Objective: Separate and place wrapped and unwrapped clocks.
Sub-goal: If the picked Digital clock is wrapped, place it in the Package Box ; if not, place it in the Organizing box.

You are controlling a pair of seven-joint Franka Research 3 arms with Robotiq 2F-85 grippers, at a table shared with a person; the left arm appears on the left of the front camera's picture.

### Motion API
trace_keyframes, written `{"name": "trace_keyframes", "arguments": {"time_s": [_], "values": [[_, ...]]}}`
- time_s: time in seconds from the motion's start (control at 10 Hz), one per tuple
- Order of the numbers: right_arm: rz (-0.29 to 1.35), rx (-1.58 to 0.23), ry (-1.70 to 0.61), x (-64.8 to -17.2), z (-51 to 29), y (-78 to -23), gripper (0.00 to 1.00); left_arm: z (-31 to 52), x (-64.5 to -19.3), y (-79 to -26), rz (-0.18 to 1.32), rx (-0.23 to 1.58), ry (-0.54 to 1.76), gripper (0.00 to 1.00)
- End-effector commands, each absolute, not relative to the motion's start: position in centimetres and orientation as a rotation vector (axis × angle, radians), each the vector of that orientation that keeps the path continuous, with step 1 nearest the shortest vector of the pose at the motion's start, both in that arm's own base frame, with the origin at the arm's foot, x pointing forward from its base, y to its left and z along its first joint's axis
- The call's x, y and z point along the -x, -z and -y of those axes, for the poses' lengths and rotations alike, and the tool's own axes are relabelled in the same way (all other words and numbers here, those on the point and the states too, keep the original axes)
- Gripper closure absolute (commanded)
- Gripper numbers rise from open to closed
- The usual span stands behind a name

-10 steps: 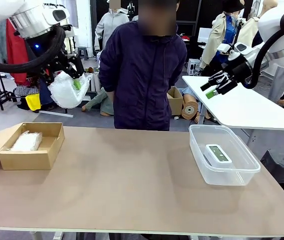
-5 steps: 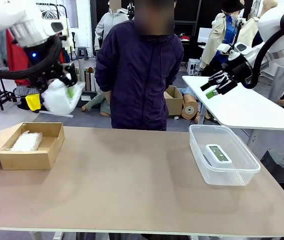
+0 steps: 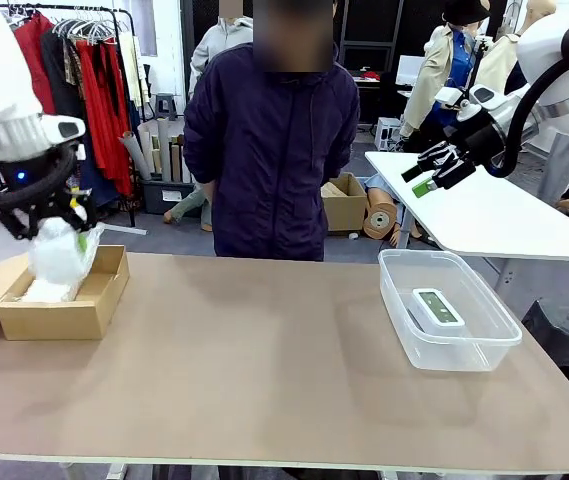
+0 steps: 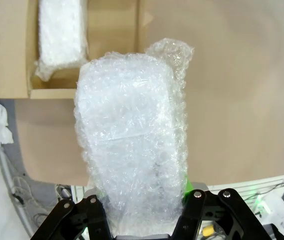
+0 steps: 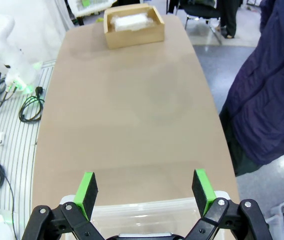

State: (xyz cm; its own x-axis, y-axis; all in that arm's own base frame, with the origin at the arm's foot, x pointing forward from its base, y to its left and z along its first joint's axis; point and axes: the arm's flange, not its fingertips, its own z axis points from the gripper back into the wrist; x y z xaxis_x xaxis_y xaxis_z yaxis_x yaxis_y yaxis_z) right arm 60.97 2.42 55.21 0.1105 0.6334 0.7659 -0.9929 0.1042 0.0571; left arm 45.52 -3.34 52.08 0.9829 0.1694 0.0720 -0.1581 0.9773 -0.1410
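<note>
My left gripper (image 3: 67, 238) is shut on a wrapped clock (image 3: 59, 260), a bundle in crinkly white bubble wrap. It hangs just over the brown cardboard box (image 3: 84, 318) at the table's left end. In the left wrist view this bundle (image 4: 132, 145) stands up between my fingers, with a green pad (image 4: 182, 182) peeking out beside it. A second wrapped clock (image 4: 62, 35) lies in the box (image 4: 113, 30). The bare white clock (image 3: 436, 306) lies in the clear tub (image 3: 394, 290) on the right. My right gripper (image 3: 427, 175) is raised high at the right, open and holding nothing (image 5: 144, 187).
A person in a dark jacket (image 3: 272, 150) stands at the far edge, hands down. A white side table (image 3: 504, 215) stands behind the tub. The right wrist view looks down the table to the cardboard box (image 5: 134, 25), with the tub's rim (image 5: 156, 207) under the fingers.
My left arm has swung left and down with the wrapped clock, from up beside the person to just over the cardboard box. The right arm has not moved.
</note>
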Motion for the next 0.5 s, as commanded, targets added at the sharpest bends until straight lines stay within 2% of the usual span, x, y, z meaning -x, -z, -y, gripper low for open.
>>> {"name": "trace_keyframes", "arguments": {"time_s": [0.0, 0.2, 0.4], "values": [[0.668, -0.677, -1.345, -60.7, -2.5, -55.4, 0.0, 2.7, -44.2, -49.5, 0.149, 0.133, -0.124, 1.0], [0.668, -0.677, -1.345, -60.7, -2.5, -55.4, 0.0, 1.1, -45.2, -47.3, 0.222, 0.078, -0.077, 1.0], [0.668, -0.677, -1.345, -60.7, -2.5, -55.4, 0.0, 0.6, -46.7, -47.0, 0.204, 0.079, 0.018, 1.0]]}}
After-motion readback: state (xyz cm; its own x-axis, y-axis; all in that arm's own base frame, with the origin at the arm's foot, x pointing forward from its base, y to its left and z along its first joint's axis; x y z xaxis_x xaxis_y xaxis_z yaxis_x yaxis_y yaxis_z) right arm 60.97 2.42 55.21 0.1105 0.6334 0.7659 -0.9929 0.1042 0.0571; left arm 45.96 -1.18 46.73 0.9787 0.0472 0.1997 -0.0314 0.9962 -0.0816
